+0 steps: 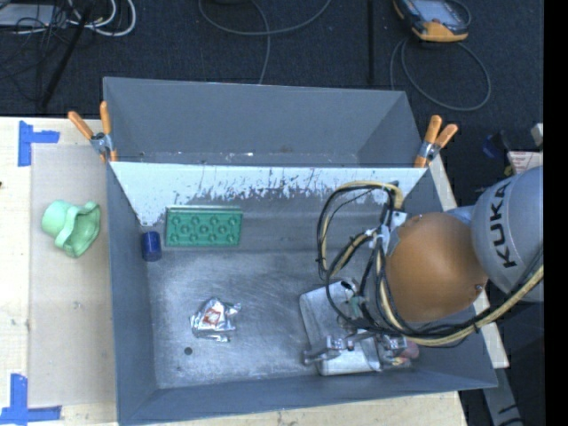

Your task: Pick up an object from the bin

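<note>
Low in the near right corner of the bin [266,140], the arm [430,269] bends steeply down, its gripper [342,355] near the floor, open or closed I cannot tell, well apart from a crumpled foil wrapper [215,318], a green studded brick [203,228] and a blue cylinder [151,244] leftward.

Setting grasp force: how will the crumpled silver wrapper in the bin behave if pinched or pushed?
The crumpled wrapper looks thin and creased: probably light, likely crushing when pinched. Lying loose on the bin floor, it may slide rather than roll.
</note>
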`<state>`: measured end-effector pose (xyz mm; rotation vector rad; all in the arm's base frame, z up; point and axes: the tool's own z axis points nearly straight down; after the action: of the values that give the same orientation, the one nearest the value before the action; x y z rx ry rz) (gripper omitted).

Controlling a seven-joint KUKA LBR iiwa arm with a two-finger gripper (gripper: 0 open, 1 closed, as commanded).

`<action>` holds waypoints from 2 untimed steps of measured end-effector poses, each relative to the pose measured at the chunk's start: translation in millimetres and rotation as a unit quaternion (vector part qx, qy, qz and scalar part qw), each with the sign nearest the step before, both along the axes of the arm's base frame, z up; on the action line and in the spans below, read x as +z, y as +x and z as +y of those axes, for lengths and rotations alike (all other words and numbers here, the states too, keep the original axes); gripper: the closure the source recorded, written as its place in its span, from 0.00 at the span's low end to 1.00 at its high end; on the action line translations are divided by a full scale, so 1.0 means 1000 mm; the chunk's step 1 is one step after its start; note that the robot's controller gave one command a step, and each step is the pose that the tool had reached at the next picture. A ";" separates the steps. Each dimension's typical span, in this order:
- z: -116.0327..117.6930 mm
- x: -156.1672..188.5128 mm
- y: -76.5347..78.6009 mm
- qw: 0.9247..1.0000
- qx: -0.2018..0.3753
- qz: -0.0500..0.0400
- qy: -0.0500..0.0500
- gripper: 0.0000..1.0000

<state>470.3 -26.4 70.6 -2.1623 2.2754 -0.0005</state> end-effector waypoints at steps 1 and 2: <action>0.002 0.002 0.001 1.000 0.002 -0.001 0.000 1.00; 0.003 0.041 0.002 1.000 0.000 0.001 0.000 1.00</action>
<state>471.9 -23.2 111.9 -2.1638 2.2757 0.0012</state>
